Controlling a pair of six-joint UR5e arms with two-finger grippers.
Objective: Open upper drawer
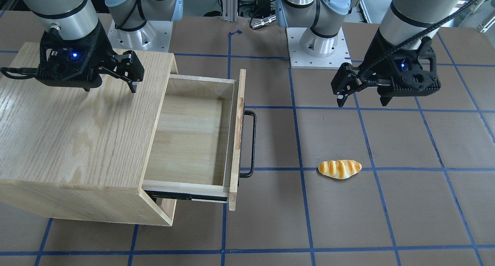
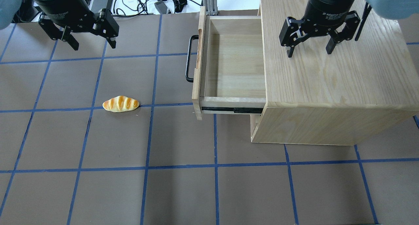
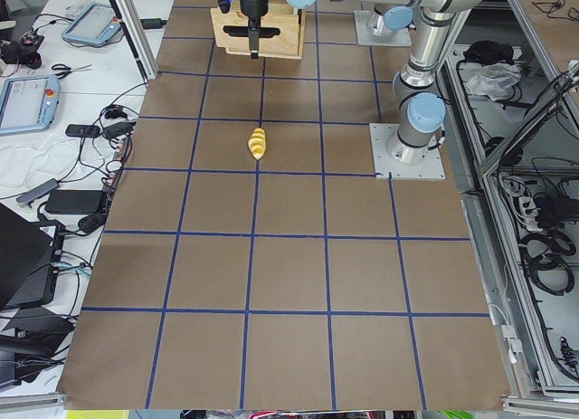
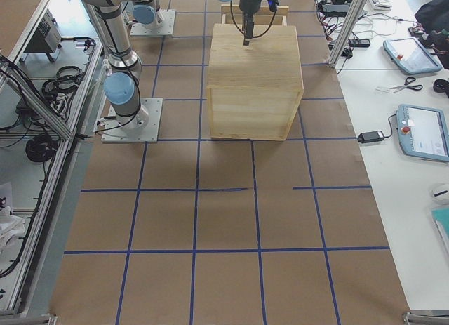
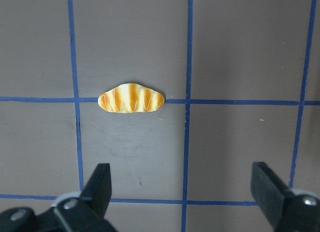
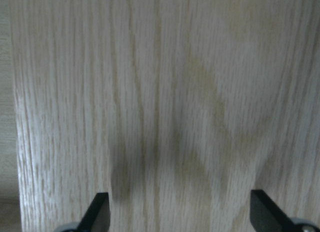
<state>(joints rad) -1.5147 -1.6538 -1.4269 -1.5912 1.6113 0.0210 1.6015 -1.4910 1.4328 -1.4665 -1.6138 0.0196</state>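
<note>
The upper drawer (image 1: 189,142) is pulled far out of the oak cabinet (image 1: 77,123) and is empty inside. Its front panel carries a black bar handle (image 1: 251,142). It also shows in the overhead view (image 2: 234,64) with the handle (image 2: 190,58). My right gripper (image 2: 309,51) is open and empty, hovering over the cabinet top (image 6: 160,91). My left gripper (image 2: 94,45) is open and empty, well to the side of the drawer above the table, with nothing between its fingers (image 5: 100,179).
A toy bread roll (image 2: 120,104) lies on the brown mat with blue grid tape, between my left gripper and the drawer handle; it also shows in the left wrist view (image 5: 131,98). My right arm's base stands behind the cabinet.
</note>
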